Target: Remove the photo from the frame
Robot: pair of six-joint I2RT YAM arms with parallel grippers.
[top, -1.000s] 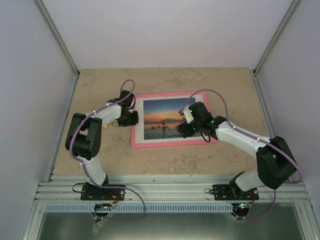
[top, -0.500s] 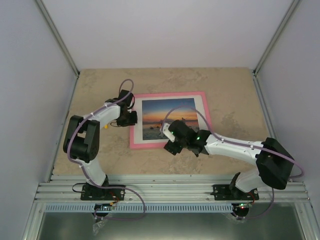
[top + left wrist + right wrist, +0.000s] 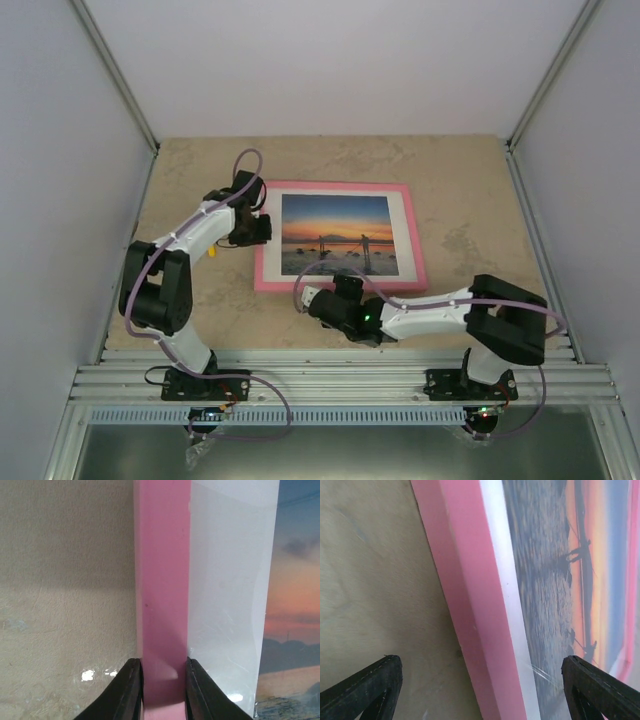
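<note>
The photo lies face up inside the frame, table showing past every frame edge, left gripper pinching the frame's left rail, right gripper at the middle of its near rail, jaws wide, empty.

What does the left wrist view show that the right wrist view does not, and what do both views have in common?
Only the left wrist view: the left gripper closed on one rail of the thin pink rectangular picture frame, and a broad band of the white mat border.
Only the right wrist view: the right gripper open and holding nothing, and the small dark silhouetted figures in the sunset paper photo.
Both: a pink rail, the mat, part of the photo and the beige stone-patterned table.
</note>
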